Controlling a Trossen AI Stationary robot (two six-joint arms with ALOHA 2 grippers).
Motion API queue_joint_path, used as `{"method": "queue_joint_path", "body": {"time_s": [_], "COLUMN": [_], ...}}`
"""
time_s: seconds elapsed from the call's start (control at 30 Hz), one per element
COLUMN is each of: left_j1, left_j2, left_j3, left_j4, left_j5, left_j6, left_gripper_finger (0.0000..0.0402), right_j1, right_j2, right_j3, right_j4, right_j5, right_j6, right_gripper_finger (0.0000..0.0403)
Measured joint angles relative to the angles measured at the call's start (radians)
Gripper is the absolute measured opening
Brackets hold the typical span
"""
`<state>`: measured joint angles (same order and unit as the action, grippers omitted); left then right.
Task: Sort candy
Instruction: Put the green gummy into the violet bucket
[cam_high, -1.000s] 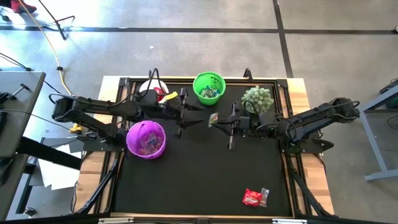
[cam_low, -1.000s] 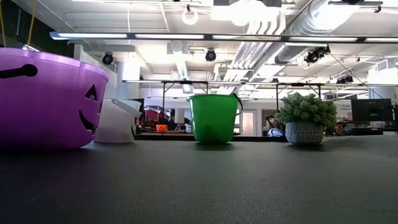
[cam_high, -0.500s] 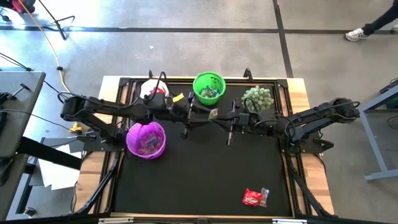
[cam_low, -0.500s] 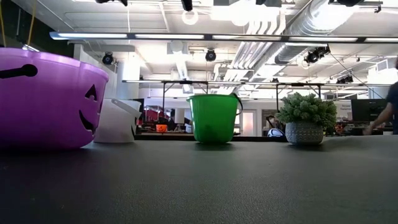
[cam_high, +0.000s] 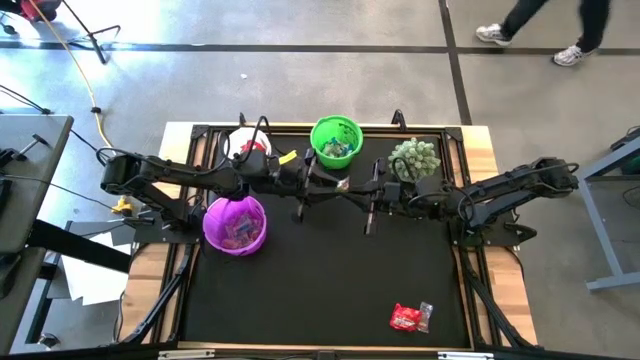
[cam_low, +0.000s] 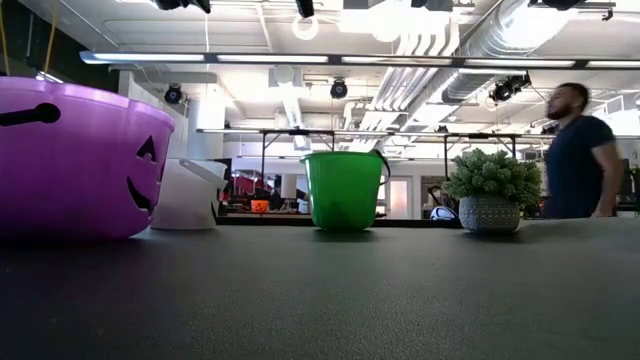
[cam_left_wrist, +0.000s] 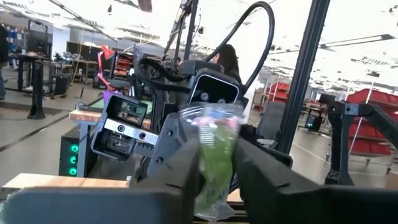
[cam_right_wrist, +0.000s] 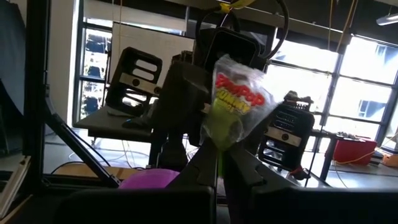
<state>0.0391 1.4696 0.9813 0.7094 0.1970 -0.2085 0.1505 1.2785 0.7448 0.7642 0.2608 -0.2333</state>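
A candy (cam_high: 343, 184) in a clear wrapper with green contents and red print hangs in the air over the table's far middle, between my two grippers. My left gripper (cam_high: 334, 183) reaches in from the table's left, and its fingers close in on the candy (cam_left_wrist: 214, 158) from both sides. My right gripper (cam_high: 353, 190) comes from the table's right and is shut on the same candy (cam_right_wrist: 235, 102). Both grippers point about level. More candy (cam_high: 410, 317), a red piece and a small silvery one, lies on the black mat at the near right. My left gripper pinches the candy's green middle (cam_left_wrist: 216, 168) between its two fingers (cam_left_wrist: 180, 171), coming level from the table's left. The wrapper's clear end stands out beyond the fingertips. The candy is clear of the table. My right gripper pinches the wrapper's lower end (cam_right_wrist: 219, 146) between its two fingers (cam_right_wrist: 205, 171), coming level from the table's right. The printed part of the wrapper stands out past the fingertips, tilted, toward the left gripper. The candy is lifted clear.
A purple pumpkin bucket (cam_high: 235, 223) stands at the left, a white bucket (cam_high: 247, 147) and a green bucket (cam_high: 336, 141) at the far edge, and a potted spiky plant (cam_high: 414, 158) at the far right. A person (cam_low: 578, 150) walks beyond the table.
My left gripper has moved toward the table's right and reached the candy, which my right gripper has kept holding in place. A person has walked into view beyond the table's far right.
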Motion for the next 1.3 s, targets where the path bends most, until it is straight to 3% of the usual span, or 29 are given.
{"method": "queue_joint_path", "body": {"time_s": [0.17, 0.37, 0.5, 0.87, 1.07, 1.3], "left_j1": [0.0, 0.0, 0.002, 0.007, 0.013, 0.013], "left_j2": [0.0, 0.0, 0.0, -0.061, -0.141, -0.354], "left_j3": [0.0, 0.0, 0.0, 0.0, 0.0, 0.0], "left_j4": [0.0, -0.001, -0.006, -0.057, -0.25, -0.745], "left_j5": [0.002, 0.0, -0.016, 0.001, -0.054, -0.203], "left_j6": [-0.009, -0.018, -0.018, 0.028, 0.078, 0.09], "left_gripper_finger": [0.001, 0.0003, 0.0002, 0.0001, 0.0, 0.0], "right_j1": [0.0, 0.0, 0.002, 0.0, 0.0, 0.0], "right_j2": [0.0, 0.0, 0.0, -0.001, -0.001, -0.031], "right_j3": [0.0, 0.0, 0.0, 0.002, 0.002, 0.002], "right_j4": [0.003, 0.003, 0.002, -0.008, -0.027, -0.163], "right_j5": [0.0, 0.008, 0.092, 0.117, 0.117, 0.114], "right_j6": [0.001, 0.059, 0.145, 0.338, 0.349, 0.487], "right_gripper_finger": [0.0, 0.0, 0.0009, 0.0138, 0.0182, 0.0185]}}
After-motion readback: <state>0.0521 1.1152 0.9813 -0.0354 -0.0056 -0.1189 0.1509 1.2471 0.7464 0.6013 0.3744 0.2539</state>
